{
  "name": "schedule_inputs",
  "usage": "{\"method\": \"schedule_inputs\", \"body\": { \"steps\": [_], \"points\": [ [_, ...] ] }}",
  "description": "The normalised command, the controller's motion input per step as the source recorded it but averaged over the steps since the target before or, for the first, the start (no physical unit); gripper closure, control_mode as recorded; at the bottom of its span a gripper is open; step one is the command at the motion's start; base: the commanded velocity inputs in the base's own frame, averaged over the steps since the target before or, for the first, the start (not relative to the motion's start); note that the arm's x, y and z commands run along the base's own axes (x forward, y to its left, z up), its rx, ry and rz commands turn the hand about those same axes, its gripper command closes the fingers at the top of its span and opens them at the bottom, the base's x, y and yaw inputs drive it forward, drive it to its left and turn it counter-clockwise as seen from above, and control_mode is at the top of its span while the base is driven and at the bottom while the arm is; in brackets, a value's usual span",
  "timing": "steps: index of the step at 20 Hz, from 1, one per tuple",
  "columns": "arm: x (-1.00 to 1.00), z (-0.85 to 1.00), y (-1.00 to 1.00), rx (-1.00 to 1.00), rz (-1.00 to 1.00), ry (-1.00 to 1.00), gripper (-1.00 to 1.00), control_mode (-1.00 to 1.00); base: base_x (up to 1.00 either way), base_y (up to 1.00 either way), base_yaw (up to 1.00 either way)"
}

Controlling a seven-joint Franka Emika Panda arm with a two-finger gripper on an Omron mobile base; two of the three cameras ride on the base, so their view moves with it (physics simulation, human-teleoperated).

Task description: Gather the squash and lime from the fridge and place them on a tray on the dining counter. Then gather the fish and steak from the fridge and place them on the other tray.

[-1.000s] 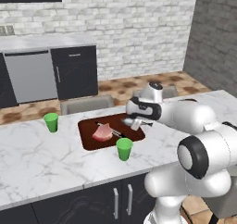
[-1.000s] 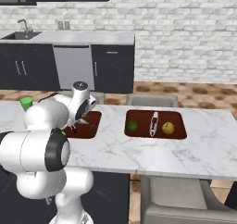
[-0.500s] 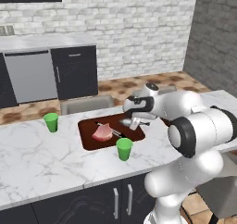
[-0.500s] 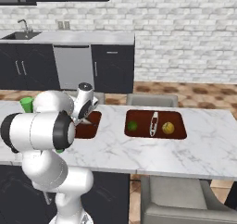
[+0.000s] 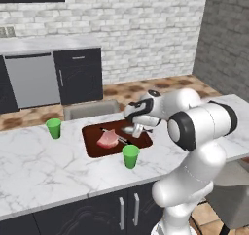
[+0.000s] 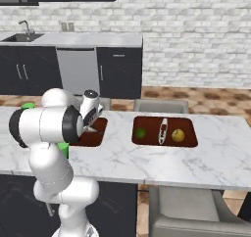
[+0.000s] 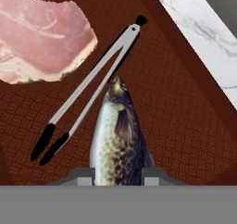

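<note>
Clamped shut on the fish (image 7: 118,140), the gripper (image 7: 118,172) hangs directly over the brown tray (image 7: 180,107), the fish's long axis pointing toward the tongs (image 7: 88,86).

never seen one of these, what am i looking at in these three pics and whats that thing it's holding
It is a white robot arm on a driving base, in a rendered kitchen. Two pictures come from cameras on the base, behind the arm to its left and right. The third comes from a camera on the hand, looking along the gripper. On the marble counter are two brown trays. The near tray holds a steak and tongs, with two green cups beside it. The other tray holds a lime, a squash and more tongs. The gripper is shut on a fish, just above the near tray.
</note>
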Motion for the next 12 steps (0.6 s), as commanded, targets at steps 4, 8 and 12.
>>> {"method": "schedule_inputs", "body": {
  "steps": [4,8,12],
  "points": [
    [0.28,-0.19,0.05,0.00,0.05,0.00,1.00,-1.00,0.00,0.00,0.00],
    [0.28,-0.19,0.01,0.00,0.06,0.00,1.00,-1.00,0.00,0.00,0.00],
    [0.33,-0.21,0.09,0.00,0.05,0.00,-1.00,-1.00,0.00,0.00,0.00]
  ]
}}
